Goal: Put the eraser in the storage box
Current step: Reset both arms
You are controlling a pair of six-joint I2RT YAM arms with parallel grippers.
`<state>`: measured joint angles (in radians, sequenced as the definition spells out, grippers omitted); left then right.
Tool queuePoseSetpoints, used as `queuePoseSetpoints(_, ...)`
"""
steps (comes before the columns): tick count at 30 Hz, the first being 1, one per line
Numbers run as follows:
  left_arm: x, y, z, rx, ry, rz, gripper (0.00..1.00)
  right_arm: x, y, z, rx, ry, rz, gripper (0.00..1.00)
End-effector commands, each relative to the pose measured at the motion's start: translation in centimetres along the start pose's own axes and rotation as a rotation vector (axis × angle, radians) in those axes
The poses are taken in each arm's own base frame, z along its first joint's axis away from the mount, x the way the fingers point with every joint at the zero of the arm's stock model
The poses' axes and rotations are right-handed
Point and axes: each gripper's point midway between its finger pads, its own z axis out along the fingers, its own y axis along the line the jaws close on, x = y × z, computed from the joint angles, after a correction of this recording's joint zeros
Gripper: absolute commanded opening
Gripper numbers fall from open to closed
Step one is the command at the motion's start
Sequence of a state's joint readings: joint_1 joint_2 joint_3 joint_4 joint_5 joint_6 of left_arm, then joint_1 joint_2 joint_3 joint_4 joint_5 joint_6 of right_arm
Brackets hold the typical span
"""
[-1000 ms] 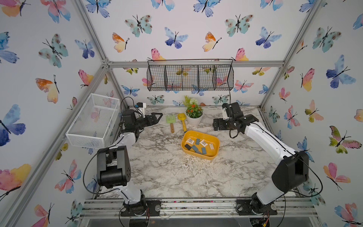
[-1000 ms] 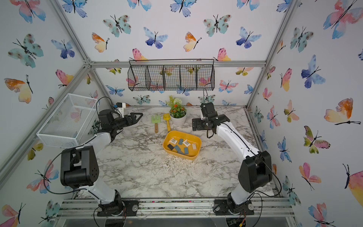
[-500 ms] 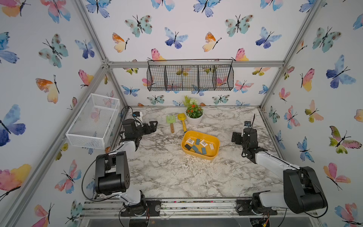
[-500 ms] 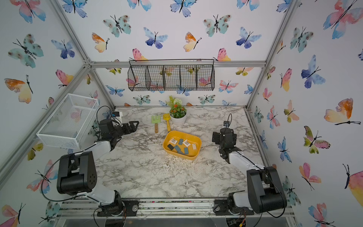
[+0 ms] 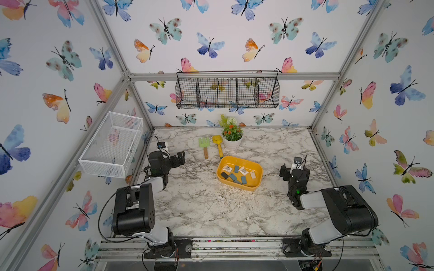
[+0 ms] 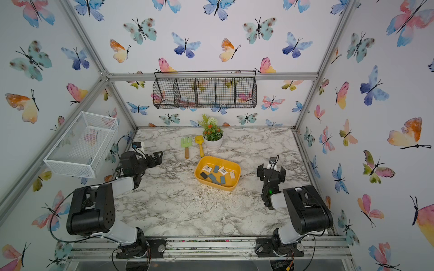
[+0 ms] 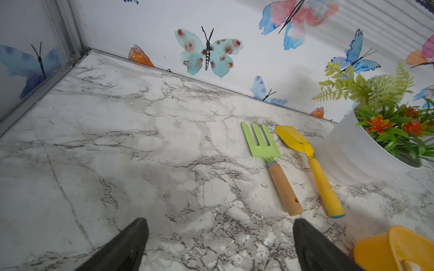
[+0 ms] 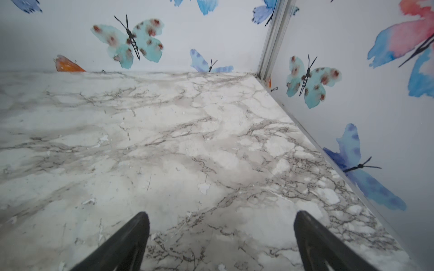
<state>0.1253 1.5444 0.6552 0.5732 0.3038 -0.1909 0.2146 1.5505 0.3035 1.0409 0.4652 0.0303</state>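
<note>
The yellow storage box (image 5: 235, 185) (image 6: 215, 185) stands mid-table, right of centre. Several small erasers (image 5: 235, 169) (image 6: 216, 169) lie flat inside it: dark, blue-grey and white-labelled ones. My left gripper (image 5: 180, 158) (image 6: 158, 157) hovers low near the left wall, well left of the box, open and empty. In the left wrist view its fingers (image 7: 219, 221) frame bare marble, with a corner of the box (image 7: 385, 248) at the edge. My right gripper (image 5: 293, 169) (image 6: 271, 171) sits right of the box, also open and empty (image 8: 220, 214), facing the back right corner.
A green toy rake (image 5: 203, 143), a yellow toy shovel (image 5: 218, 142) and a white potted plant (image 5: 232, 143) stand behind the box. A white mesh basket (image 5: 112, 145) hangs on the left wall and a black wire basket (image 5: 227, 93) on the back wall. White crumbs (image 5: 232, 194) litter the marble.
Both arms have drawn back from the rear middle of the table. The right arm folded down to the right side and the left dropped nearer its wall. Both grippers stayed open.
</note>
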Motion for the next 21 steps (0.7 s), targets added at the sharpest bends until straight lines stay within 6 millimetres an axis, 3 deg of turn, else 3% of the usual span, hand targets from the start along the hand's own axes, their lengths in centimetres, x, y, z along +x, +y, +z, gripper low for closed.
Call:
queuePoseSetpoints(1, -2.3, 0.4, -1.0, -0.043, -0.096, 0.02, 0.98, -1.7, 0.0, -0.2, -0.016, -0.075, 0.016, 0.98)
queuePoseSetpoints(6, -2.5, 1.3, -3.1, -0.158, -0.176, 0.08, 0.98, -2.0, -0.6, -3.1, -0.06, -0.181, 0.045, 0.98)
queuePoseSetpoints(8, -2.5, 2.0, -4.2, -0.216, -0.22, 0.083, 0.98, -2.0, -0.4, -3.1, -0.067, -0.184, 0.039, 0.98)
queuePoseSetpoints(12, -2.5, 1.0, -6.3, -0.211, -0.292, 0.119, 0.98, -1.9, -0.2, -2.8, -0.071, -0.168, 0.032, 0.98)
queuePoseSetpoints(19, 1.0, -2.0, -7.8, -0.381, -0.256, 0.337, 0.98, -1.9, -0.1, -2.7, -0.072, -0.166, 0.031, 0.98)
queuePoseSetpoints(21, 1.9, -1.6, -8.4, -0.373, -0.288, 0.313, 0.98, -1.9, -0.1, -2.6, -0.073, -0.165, 0.031, 0.98)
